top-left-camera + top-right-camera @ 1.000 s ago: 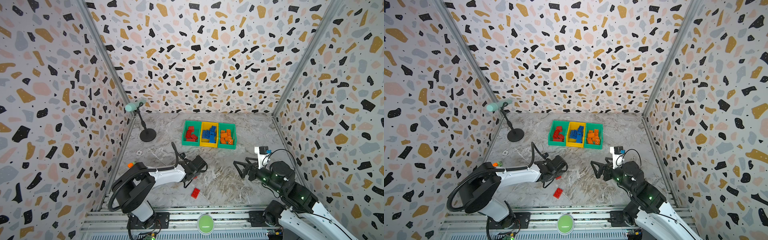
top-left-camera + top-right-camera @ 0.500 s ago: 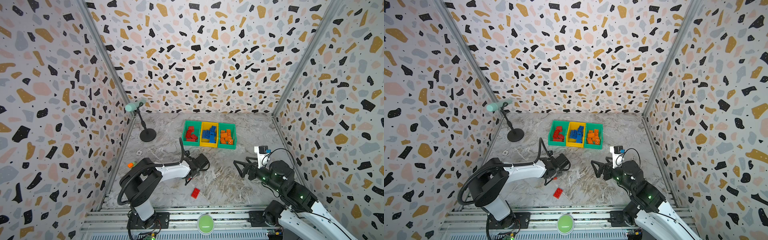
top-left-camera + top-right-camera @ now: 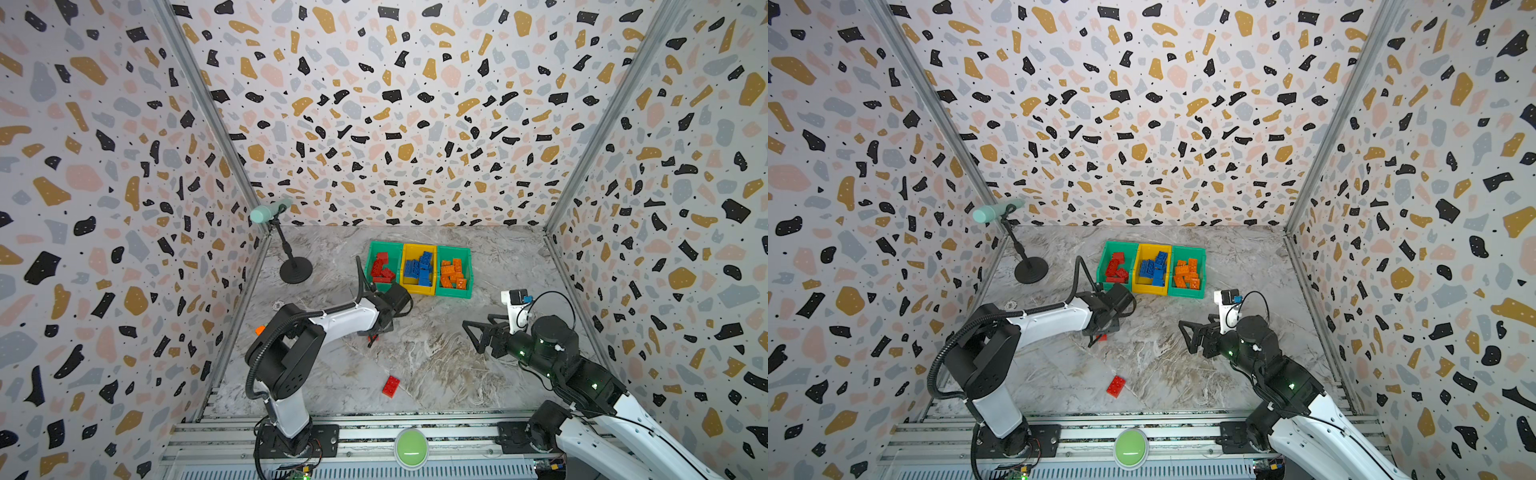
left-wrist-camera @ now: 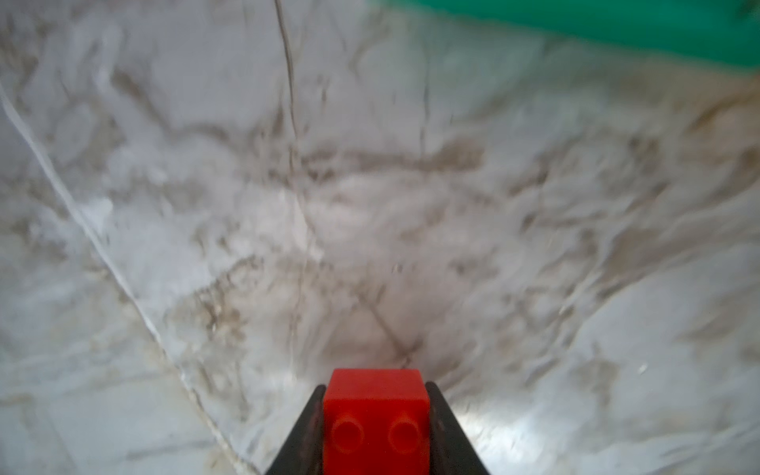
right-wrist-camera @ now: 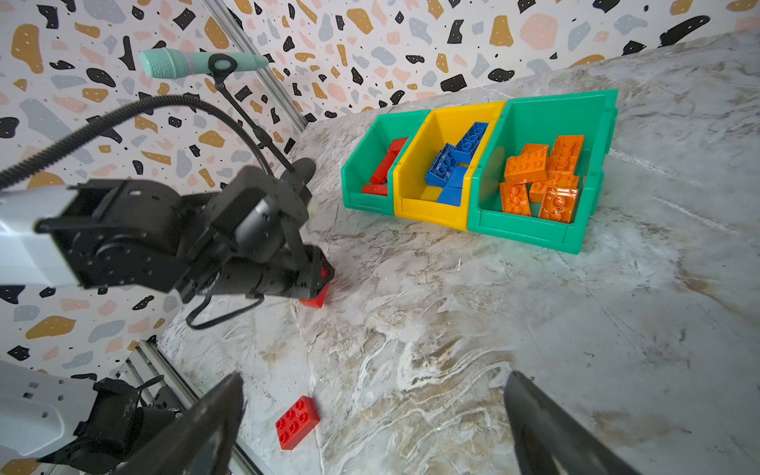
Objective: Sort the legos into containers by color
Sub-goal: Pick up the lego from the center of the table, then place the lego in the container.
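Red lego (image 4: 376, 411) clamped between jaws of left gripper (image 3: 371, 337), low over marble table (image 3: 436, 353), near green container (image 3: 384, 244) of reds. Second red lego (image 3: 391, 386) loose on table. Right gripper (image 3: 471, 337) spread wide, empty.

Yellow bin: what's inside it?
The yellow bin holds only blue bricks, piled loosely, with a small patch of bare floor showing beside them. The upper bricks and the bin's walls cover whatever lies lower, so there is no exact count.
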{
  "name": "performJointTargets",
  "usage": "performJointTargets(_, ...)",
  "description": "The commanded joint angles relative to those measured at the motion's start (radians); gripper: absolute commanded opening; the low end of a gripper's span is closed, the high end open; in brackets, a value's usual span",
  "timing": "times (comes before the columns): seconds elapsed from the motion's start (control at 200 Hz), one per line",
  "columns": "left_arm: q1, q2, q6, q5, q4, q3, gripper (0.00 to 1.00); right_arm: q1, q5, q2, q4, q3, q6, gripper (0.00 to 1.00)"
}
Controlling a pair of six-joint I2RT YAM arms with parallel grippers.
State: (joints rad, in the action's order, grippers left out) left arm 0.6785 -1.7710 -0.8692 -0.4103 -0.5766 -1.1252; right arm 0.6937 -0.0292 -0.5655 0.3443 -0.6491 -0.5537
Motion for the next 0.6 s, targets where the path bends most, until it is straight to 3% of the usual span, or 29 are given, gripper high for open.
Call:
performJointTargets(0.0,-0.072,-0.019,0.078,-0.015,0.05,-0.104,0.27,-0.005,0.021,-0.018,0.029,-0.065,0.019,0.99)
performJointTargets(0.42,-0.21,-0.343,0.171,0.099,0.03,-0.656,0.31,-0.008,-0.067,-0.201,-0.024,-0.137,0.018,0.99)
performJointTargets(0.48,-0.22,-0.386,0.18,0.113,0.015,-0.717,0.35,-0.007,-0.082,-0.234,-0.05,-0.143,0.013,0.99)
performJointTargets(0.591,-0.243,-0.44,0.189,0.163,0.001,-0.793,0.54,-0.007,-0.089,-0.274,-0.076,-0.161,0.01,0.99)
